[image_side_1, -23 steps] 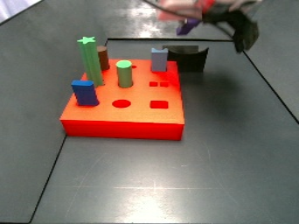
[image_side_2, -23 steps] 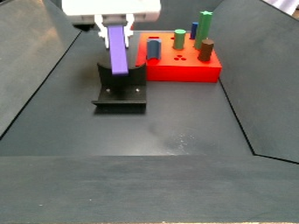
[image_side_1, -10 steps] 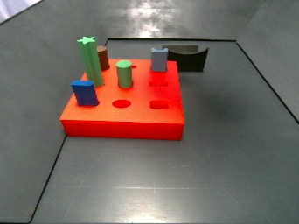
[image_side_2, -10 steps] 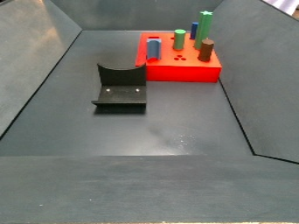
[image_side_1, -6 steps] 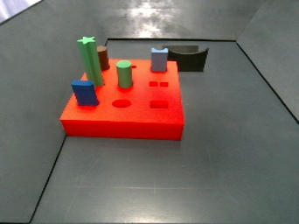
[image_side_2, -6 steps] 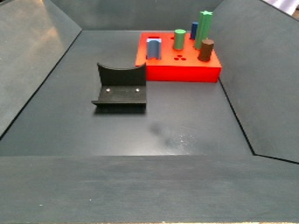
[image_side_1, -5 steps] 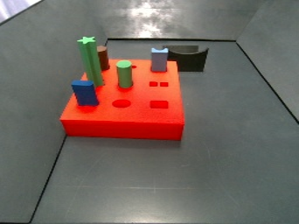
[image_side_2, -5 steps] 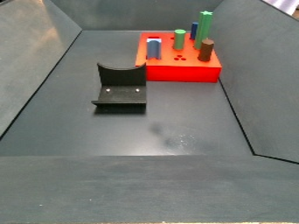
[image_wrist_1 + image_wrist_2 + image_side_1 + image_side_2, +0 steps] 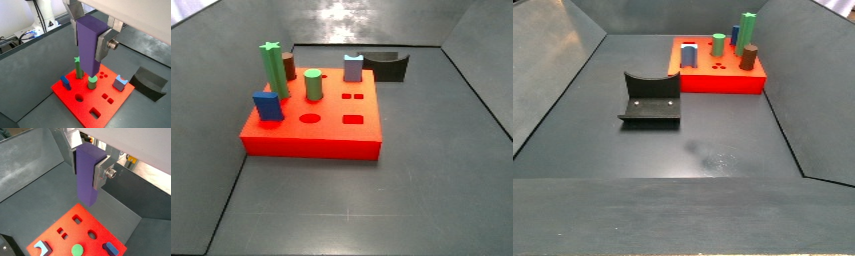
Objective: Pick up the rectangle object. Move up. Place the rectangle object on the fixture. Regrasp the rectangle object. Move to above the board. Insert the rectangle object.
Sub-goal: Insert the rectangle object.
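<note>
My gripper [image 9: 87,50] is shut on the purple rectangle object [image 9: 88,42], which hangs upright between the silver fingers [image 9: 103,46]. It also shows in the other wrist picture, gripper [image 9: 89,178] and purple block [image 9: 86,175]. I am high above the red board [image 9: 112,104], which lies below the block's lower end [image 9: 61,244]. The board [image 9: 315,137] has an open rectangular hole [image 9: 354,119]. The gripper and block are out of both side views. The fixture [image 9: 651,100] stands bare.
The board [image 9: 720,82] carries a tall green star peg [image 9: 271,65], a green cylinder [image 9: 313,85], a blue block [image 9: 266,105], a brown peg and a grey-blue piece [image 9: 352,68]. The fixture [image 9: 388,67] stands behind the board. Grey walls enclose the floor.
2.3 s ago the gripper held the purple block at the fixture in the side views. It has since risen out of them; the side views have not changed over the last second.
</note>
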{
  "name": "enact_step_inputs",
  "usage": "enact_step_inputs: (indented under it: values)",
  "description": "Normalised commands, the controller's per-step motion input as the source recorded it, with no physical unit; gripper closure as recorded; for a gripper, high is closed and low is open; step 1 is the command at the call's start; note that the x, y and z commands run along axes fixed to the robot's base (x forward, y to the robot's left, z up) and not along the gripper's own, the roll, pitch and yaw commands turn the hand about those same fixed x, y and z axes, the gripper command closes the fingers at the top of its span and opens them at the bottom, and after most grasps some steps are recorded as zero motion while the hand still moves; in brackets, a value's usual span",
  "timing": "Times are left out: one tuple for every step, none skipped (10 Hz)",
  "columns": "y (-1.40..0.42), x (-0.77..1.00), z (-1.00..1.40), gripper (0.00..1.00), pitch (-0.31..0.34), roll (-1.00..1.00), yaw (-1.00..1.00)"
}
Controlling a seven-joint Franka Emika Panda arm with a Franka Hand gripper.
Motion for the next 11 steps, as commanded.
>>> enact_step_inputs:
  values:
    - [0.00, 0.00, -1.00, 1.00, 0.030, -0.05, 0.07]
    - [-0.18, 0.47, -1.00, 1.00, 0.034, -0.04, 0.00]
    - [-0.07, 0.53, -1.00, 1.00, 0.000, -0.01, 0.00]
    - [-0.06, 0.62, -1.00, 1.00, 0.000, -0.01, 0.00]
    - [-0.05, 0.73, -1.00, 1.00, 0.000, 0.00, 0.03]
    - [-0.05, 0.68, -1.00, 1.00, 0.011, 0.00, 0.03]
    - [0.00, 0.47, -1.00, 1.00, 0.000, 0.00, 0.03]
    - [0.09, 0.16, -1.00, 1.00, 0.000, 0.00, 0.03]
    - [0.22, -0.13, -1.00, 1.00, -0.039, 0.00, 0.05]
    - [0.32, -0.54, -0.92, 1.00, -0.154, -0.07, 0.11]
    - [0.28, -0.43, -0.79, 1.00, -0.187, -0.12, 0.11]
